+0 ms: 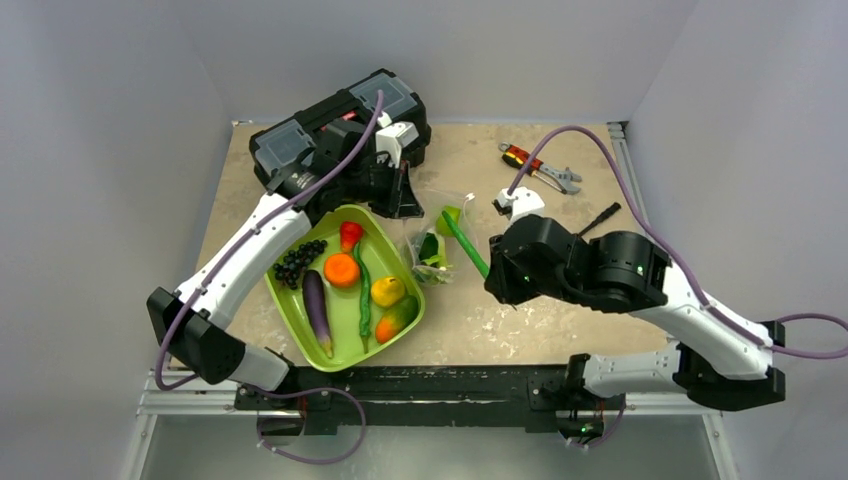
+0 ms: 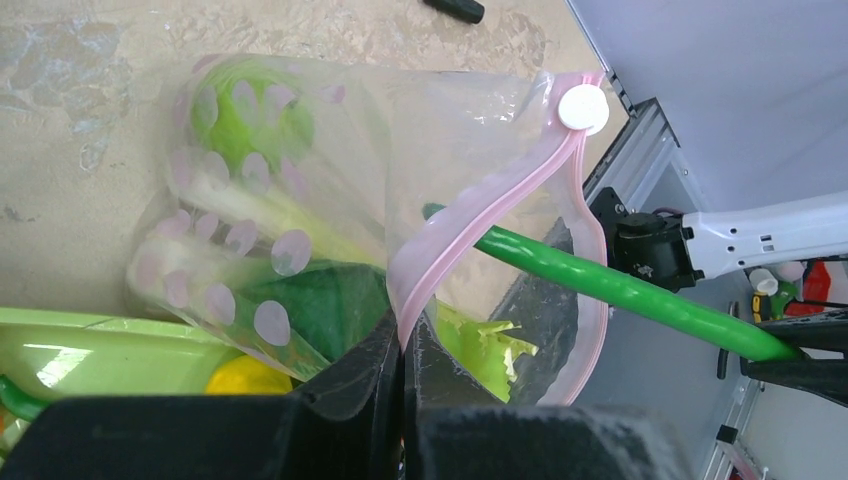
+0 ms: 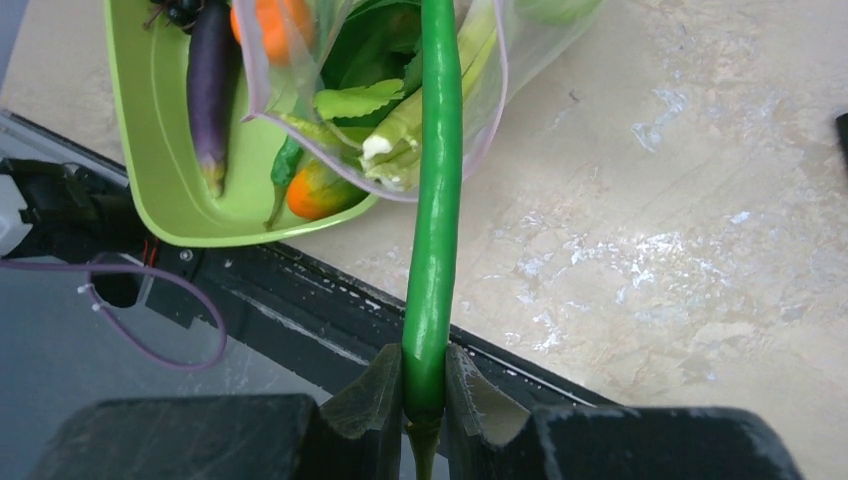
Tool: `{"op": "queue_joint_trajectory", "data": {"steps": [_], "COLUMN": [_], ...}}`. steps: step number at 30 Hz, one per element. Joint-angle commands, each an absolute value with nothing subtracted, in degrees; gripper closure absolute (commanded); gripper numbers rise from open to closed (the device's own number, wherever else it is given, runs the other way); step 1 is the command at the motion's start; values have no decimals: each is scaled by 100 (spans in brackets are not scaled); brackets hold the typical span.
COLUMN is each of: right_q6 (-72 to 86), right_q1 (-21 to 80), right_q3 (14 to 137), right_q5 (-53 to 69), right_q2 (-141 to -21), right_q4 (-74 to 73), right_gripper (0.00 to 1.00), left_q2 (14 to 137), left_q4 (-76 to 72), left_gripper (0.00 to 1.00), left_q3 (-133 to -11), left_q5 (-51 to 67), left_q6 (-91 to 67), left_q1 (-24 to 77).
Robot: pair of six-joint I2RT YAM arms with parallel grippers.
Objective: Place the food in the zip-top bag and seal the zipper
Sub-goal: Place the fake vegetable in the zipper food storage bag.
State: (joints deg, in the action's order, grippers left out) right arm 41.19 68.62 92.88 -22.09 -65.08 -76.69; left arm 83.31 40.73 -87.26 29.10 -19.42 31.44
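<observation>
Filling step. Beside the lime-green plastic tray (image 3: 150, 130), left gripper (image 2: 403, 345) pinches the pink zipper strip (image 2: 480, 205) of the crinkly clear bag (image 2: 330, 150); right gripper (image 3: 425, 375) clamps a long green chili pepper, tip inside. Next: push deeper, release.

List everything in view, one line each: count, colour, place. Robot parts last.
zip-top bag: one, clear, pink zipper, beside tray
bagged food: several, green and whitish, inside bag
long chili pepper: one, green, tip in bag mouth
tray: one, lime-green, near left
grapes: one bunch, dark, tray
eggplant: one, purple, tray
orange: one, orange, tray
thin chili pepper: one, green, tray
red piece: one, red, tray
yellow fruit: one, yellow, tray
orange-green fruit: one, tray
toolbox: one, black, far left
wrench: one, grey, red-yellow handle, far right
small tool: one, black, right
left gripper: shut on zipper
right gripper: shut on long chili pepper
</observation>
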Motion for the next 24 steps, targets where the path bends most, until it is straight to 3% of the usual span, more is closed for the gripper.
{"op": "queue_joint_trajectory", "data": {"steps": [1,13,16,24], "right_q6": [4303,3776,3623,3370], "right_q1": [6508,5995,5866,5628], "right_q3": [9635,10427,10636,10955], "right_q5": [-1833,-1047,-1099,-1662], "right_q2": [-6927,-8289,-8655,-9361], "right_q4": [-7711,-7746,-7716,-7287], "right_gripper": [100,100,92,85], "left_q2": [8071,7820,7830,7980], "left_q4": [3694,3370,3323,3264], "left_gripper": [100,100,100,100], "left_q3": [-8655,-8466,-8456,-8446], "left_q5": [2783,2795,2948,3164], "left_q6": [-1916,-2039,-2101,-2220], "left_q1": [3239,3481,3487,3483]}}
